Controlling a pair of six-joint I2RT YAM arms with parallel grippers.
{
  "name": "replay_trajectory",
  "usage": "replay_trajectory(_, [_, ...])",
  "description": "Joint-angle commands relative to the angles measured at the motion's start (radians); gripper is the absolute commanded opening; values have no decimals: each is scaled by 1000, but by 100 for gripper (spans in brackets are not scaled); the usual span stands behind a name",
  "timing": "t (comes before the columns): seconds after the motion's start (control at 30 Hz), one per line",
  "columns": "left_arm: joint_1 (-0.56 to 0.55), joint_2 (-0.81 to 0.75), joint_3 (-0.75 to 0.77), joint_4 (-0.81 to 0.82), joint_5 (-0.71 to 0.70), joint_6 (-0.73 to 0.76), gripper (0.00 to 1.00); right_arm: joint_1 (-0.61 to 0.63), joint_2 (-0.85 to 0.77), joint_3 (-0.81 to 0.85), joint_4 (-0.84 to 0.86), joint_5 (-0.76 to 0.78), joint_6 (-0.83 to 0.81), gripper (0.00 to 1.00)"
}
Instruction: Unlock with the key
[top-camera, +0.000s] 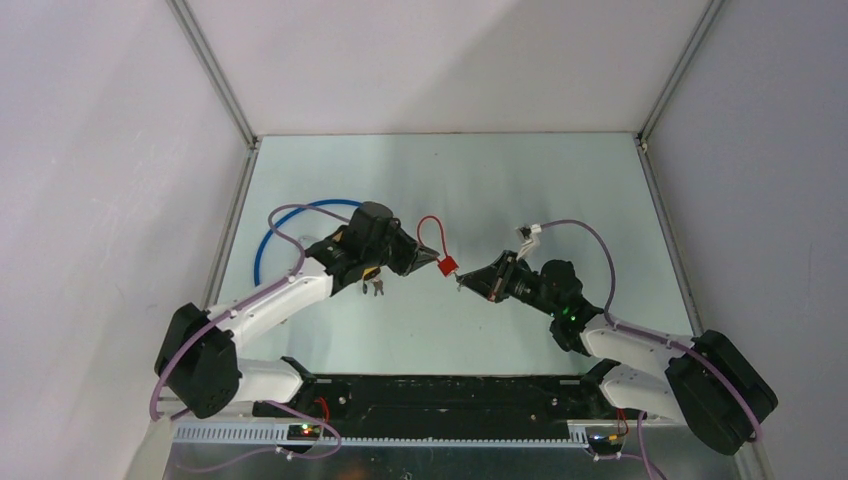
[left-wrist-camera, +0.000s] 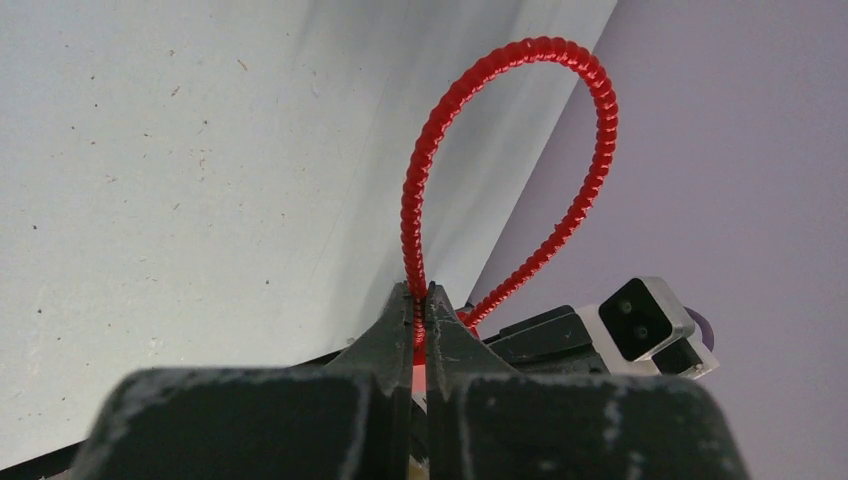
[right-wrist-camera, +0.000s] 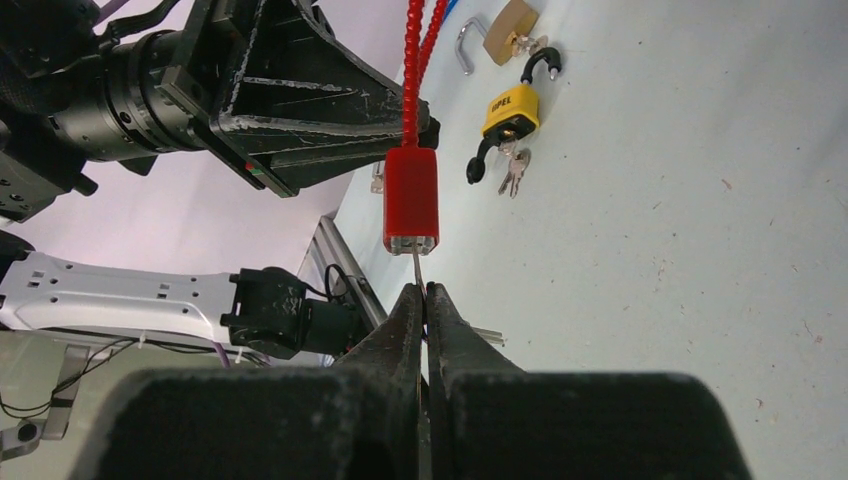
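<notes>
A red padlock (top-camera: 448, 265) with a red ribbed cable loop (top-camera: 431, 236) hangs in the air between the two arms. My left gripper (top-camera: 428, 257) is shut on the cable (left-wrist-camera: 418, 300) just above the lock body. In the right wrist view the red lock body (right-wrist-camera: 411, 200) hangs straight ahead, its keyhole end facing my right gripper (right-wrist-camera: 423, 290). My right gripper is shut on a thin metal key (right-wrist-camera: 417, 268) whose blade reaches into the bottom of the lock body. In the top view the right gripper (top-camera: 463, 281) sits just right of the lock.
A yellow padlock with a black shackle (right-wrist-camera: 508, 112) and a bunch of keys (right-wrist-camera: 514, 172) lies on the table under the left arm. A brass padlock (right-wrist-camera: 504, 32) lies beyond it. A blue cable (top-camera: 290, 215) arcs behind the left arm.
</notes>
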Motion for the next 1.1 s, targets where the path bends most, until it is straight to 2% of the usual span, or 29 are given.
replay_trajectory(0.0, [-19,-38,-3,7,75,34,0,-6,18,56,102,39,-20,0])
replay_trajectory(0.4, [-36,-45,-30,65,115,10,0,-31,88,69,295,-5,10,0])
replay_trajectory(0.7, [-58,-76,-71,71,95,-33,0,-32,39,73,269,115,-52,0])
replay_trajectory(0.87, [-60,-117,-86,89,65,-66,0,12,54,86,254,166,-124,0])
replay_trajectory(1.07, [-60,-107,-71,129,96,-60,0,8,144,115,337,64,-66,0])
